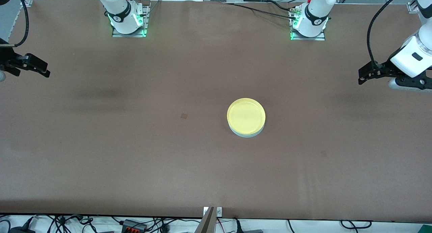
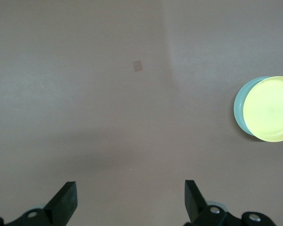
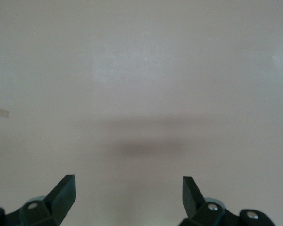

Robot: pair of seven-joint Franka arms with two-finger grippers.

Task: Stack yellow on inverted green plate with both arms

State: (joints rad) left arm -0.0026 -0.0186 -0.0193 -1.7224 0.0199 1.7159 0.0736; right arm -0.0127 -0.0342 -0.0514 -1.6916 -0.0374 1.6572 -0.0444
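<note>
The yellow plate rests rim-up on top of the pale green plate near the middle of the brown table; only a crescent of the green rim shows beneath it. In the left wrist view the yellow plate covers most of the green plate. My left gripper hangs open and empty over the table's left-arm end, well away from the stack, its fingers wide apart around. Over the right-arm end my right gripper is also open and empty, with only bare table below it.
A small darker patch marks the table surface toward the right arm's end from the stack. The two arm bases stand along the table edge farthest from the front camera. Cables lie past the nearest edge.
</note>
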